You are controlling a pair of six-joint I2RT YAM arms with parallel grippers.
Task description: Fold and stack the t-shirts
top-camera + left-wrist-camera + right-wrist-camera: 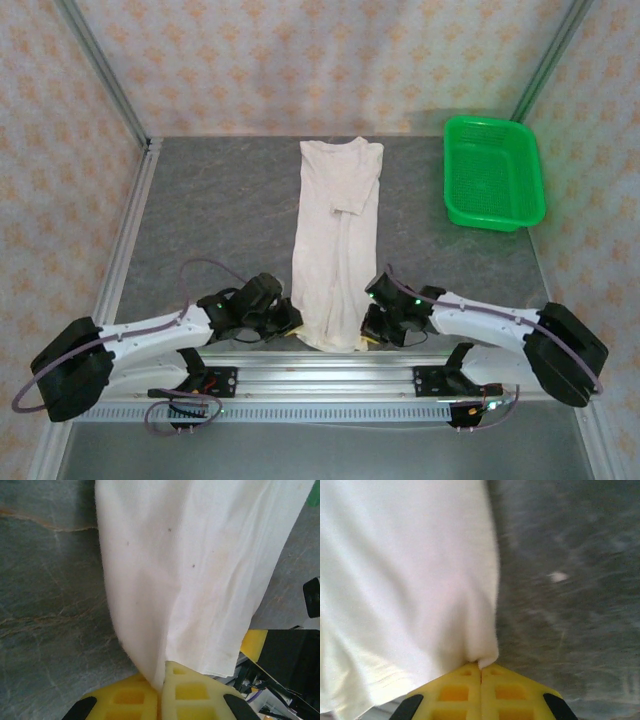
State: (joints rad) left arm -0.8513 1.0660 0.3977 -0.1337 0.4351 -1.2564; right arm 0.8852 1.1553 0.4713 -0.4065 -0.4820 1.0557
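As seen from above, the t-shirt (335, 240) lies folded narrow on the tabletop (220, 210), left of the basket (495, 222). Left wrist: the left fingers (185, 690) pinch its hem. Right wrist: the right fingers (455, 692) pinch its corner.

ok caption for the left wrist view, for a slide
Left gripper shut on the near corner of an off-white cotton t-shirt.

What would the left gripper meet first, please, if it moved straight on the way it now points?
The t-shirt: the left gripper is shut on its near edge, and more of the cloth lies straight ahead; depth beyond that is unclear.
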